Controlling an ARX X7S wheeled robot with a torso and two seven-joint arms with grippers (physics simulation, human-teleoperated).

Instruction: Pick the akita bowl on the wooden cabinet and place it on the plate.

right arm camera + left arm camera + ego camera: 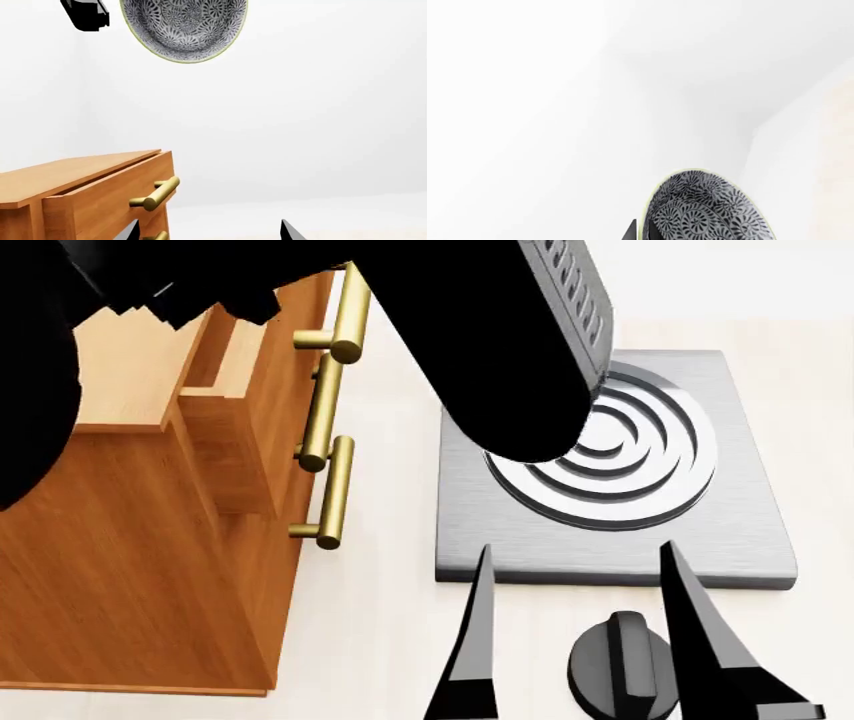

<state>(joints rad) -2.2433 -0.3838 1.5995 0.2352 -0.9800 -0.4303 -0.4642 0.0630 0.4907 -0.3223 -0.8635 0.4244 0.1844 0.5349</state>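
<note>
The akita bowl (707,210), white under a dense dark floral pattern, is held up in the air, well above the wooden cabinet (80,200). My left gripper (642,231) is shut on its rim, one finger on each side of the edge. In the right wrist view the akita bowl (181,27) hangs high with its inside showing, and a black part of the left gripper (83,12) is beside it. My right gripper (575,548) is open and holds nothing, low beside the cabinet (134,540). The plate is out of view.
A grey square metal slab (747,530) with raised concentric rings lies on the pale floor right of the cabinet. A black round knob (621,665) sits in front of it. Brass bar handles (334,390) stick out from the cabinet's drawers. My black left arm (494,330) crosses the head view's top.
</note>
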